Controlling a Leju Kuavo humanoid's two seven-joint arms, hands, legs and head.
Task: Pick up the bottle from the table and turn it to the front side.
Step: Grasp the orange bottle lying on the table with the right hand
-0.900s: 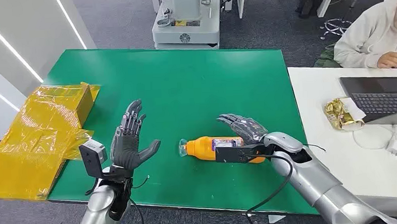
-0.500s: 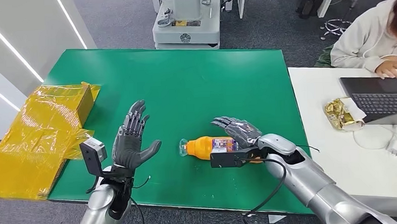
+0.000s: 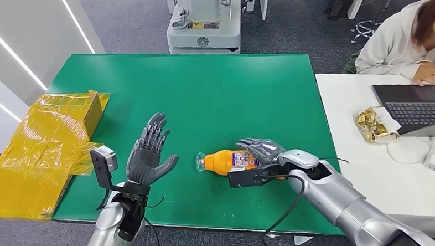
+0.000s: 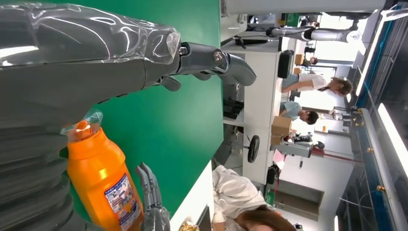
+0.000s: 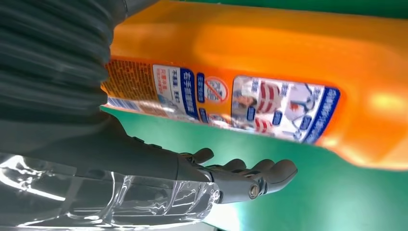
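An orange bottle [image 3: 227, 160] with a printed label lies on its side on the green table [image 3: 214, 95], its clear-wrapped cap pointing at my left hand. My right hand [image 3: 263, 150] reaches over the bottle's base end, fingers stretched across its far side. In the right wrist view the bottle [image 5: 269, 72] lies close against the palm, and the right hand [image 5: 144, 163] has straight fingers [image 5: 250, 180] not closed around it. My left hand [image 3: 149, 153] stands open and upright a short way from the cap, thumb toward the bottle. The left wrist view shows the right hand beside the bottle [image 4: 103, 185].
A box wrapped in yellow film [image 3: 50, 147] sits at the table's left edge. A white desk [image 3: 372, 166] adjoins on the right, with a laptop [image 3: 419, 108], a gold wrapper [image 3: 373, 125] and a seated person [image 3: 405, 42]. A white machine base [image 3: 202, 24] stands beyond the far edge.
My right hand has slid toward the cap end and settled lower over the bottle. My left hand has drifted slightly toward the bottle. The person has leaned further in.
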